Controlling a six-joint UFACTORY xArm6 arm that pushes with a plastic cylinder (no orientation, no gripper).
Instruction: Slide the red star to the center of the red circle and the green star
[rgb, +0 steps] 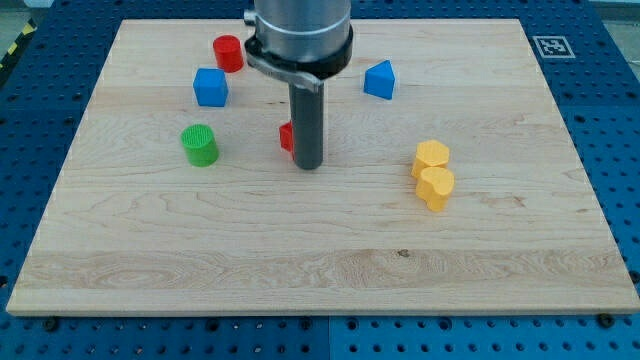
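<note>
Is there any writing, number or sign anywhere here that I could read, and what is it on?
No words, brands or numbers can be read.
One sign only: a small black-and-white square marker on the blue surface just off the board, by its corner in the view's top right. It is a pattern, not letters.
The blocks and the arm show no visible labels.

Pale wood-grain board (330, 260), matt plastic-looking blocks, dark smooth rod (308, 125)
</note>
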